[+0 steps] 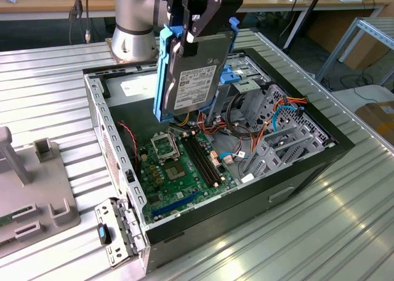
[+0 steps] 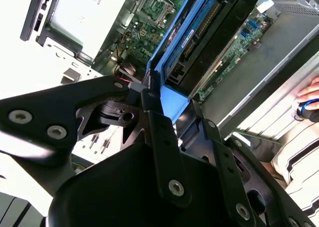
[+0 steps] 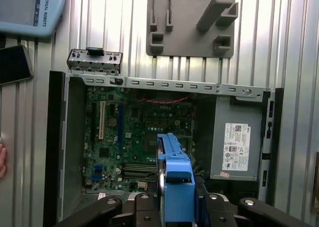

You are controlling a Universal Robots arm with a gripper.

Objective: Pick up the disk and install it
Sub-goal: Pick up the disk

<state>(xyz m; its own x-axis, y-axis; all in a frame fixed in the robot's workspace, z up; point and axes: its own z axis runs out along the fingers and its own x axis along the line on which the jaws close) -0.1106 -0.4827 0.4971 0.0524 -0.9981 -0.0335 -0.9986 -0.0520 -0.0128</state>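
The disk point(image 1: 194, 77), dark grey metal with a white label in a bright blue bracket, hangs on edge above the open computer case point(image 1: 101, 118). My gripper point(image 1: 189, 37) is shut on its upper end, with black fingers point(image 2: 159, 125) pressed on the blue bracket. In the exterior view the disk hovers over the green motherboard point(image 1: 178, 164), just beside the drive cage point(image 1: 246, 87) with its blue clip. In both wrist views the disk point(image 2: 209, 33) point(image 3: 174, 179) points down toward the motherboard point(image 3: 124, 137).
A grey power-supply box point(image 3: 237, 142) fills one end of the case. Orange and blue cables point(image 1: 277, 118) lie by the drive cage. A grey fixture point(image 1: 37, 188) sits outside the case on the ribbed metal table. A person's hand point(image 2: 311, 95) and striped sleeve point(image 2: 299, 152) are nearby.
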